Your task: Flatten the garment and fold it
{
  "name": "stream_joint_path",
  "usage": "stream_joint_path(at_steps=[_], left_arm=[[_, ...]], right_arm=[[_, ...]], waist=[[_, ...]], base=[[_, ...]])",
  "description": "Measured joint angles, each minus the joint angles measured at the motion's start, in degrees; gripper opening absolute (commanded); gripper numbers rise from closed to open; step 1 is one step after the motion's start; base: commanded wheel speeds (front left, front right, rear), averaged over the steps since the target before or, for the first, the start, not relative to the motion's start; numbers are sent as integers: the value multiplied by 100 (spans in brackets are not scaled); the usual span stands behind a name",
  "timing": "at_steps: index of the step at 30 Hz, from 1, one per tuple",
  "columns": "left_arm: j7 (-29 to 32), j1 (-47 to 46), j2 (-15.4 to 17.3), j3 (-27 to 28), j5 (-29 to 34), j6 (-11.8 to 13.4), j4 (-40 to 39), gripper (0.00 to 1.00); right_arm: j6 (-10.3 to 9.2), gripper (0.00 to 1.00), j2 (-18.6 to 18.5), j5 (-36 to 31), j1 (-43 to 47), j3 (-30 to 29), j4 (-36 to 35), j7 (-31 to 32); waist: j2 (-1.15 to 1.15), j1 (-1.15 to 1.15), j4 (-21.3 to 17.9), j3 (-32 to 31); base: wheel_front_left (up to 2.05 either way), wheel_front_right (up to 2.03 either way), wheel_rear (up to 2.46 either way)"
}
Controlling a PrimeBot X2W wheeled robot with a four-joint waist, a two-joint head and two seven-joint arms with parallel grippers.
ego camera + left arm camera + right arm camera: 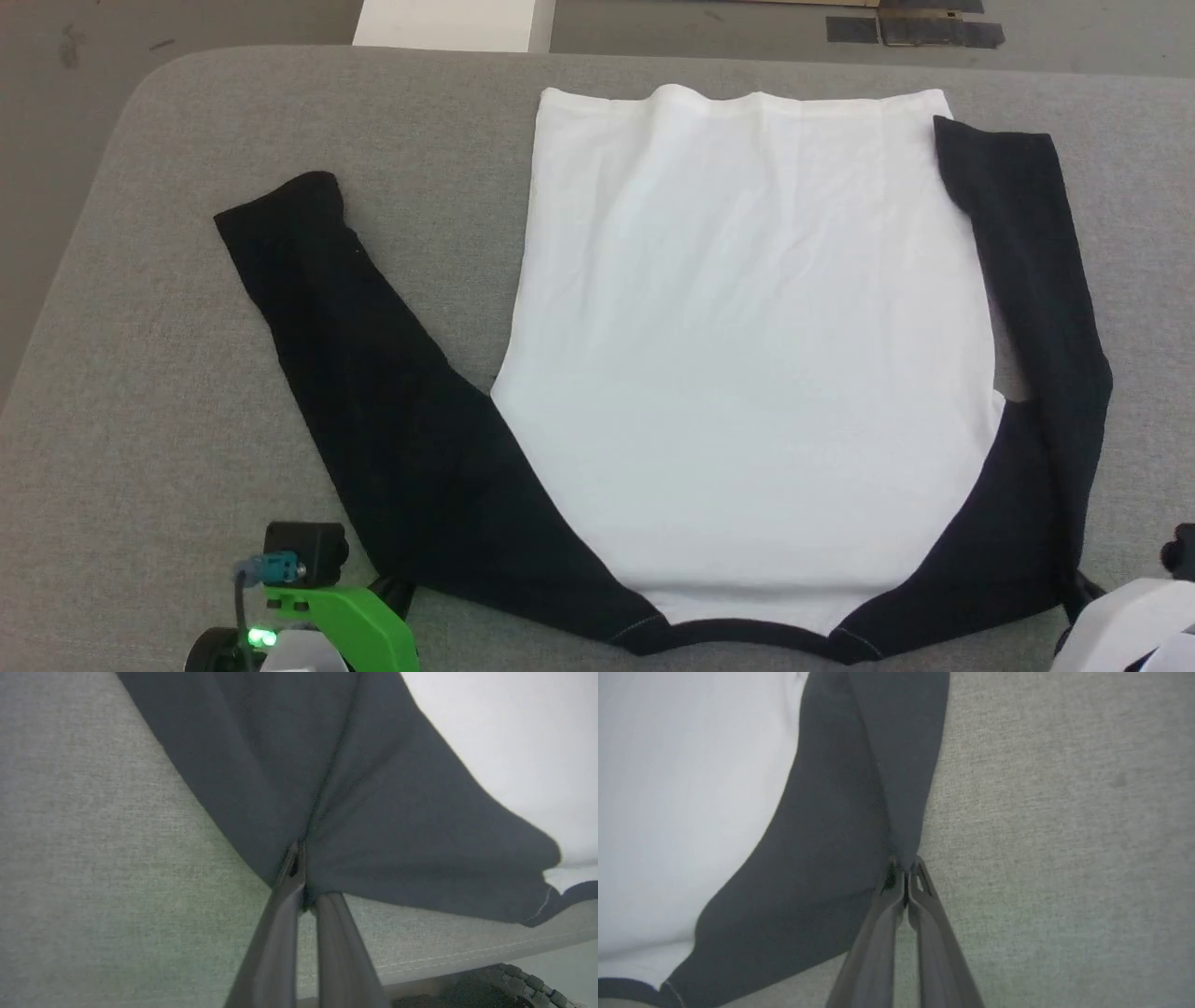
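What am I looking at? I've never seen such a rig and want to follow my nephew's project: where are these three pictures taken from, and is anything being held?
This is a wheeled robot with two arms. The wide picture comes from a camera on its head, looking down at a grey fabric-covered table. On it lies a soft T-shirt with a white body and black sleeves, spread out, neckline nearest the robot; a white box shows beyond the table. The other two pictures come from cameras on the wrists, looking along each hand's two dark fingers. The left hand is closed on black cloth near one shoulder, and the right hand pinches black cloth at the other.
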Motion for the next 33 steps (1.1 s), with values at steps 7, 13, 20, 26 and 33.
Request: stream_joint_path(at_steps=[7, 13, 20, 26, 33], left_arm=[[-310, -120, -281, -90, 114, -104, 535, 100], [-327, 57, -179, 15, 26, -57, 363, 100], [-770, 396, 107, 516, -57, 331, -232, 100], [-1604, 289, 269, 1087, 203, 512, -371, 100], [-1895, -894, 380, 1295, 656, 143, 386, 100]], right_arm=[[-1, 100, -16, -42, -36, 229, 483, -558], [-3, 100, -15, -140, 50, 93, 249, -851], [-3, 100, -20, -234, 213, -30, -502, -1683], [-3, 100, -20, -470, 137, 233, -839, -2824], [-3, 100, -19, -809, -398, 693, -858, -3675]], waist=[[0, 0, -4, -67], [0, 0, 8, -208], [0, 0, 67, -325], [0, 0, 68, -231], [0, 0, 39, 122]], base=[[0, 0, 0], [0, 0, 0], [0, 0, 0], [0, 0, 0], [0, 0, 0]])
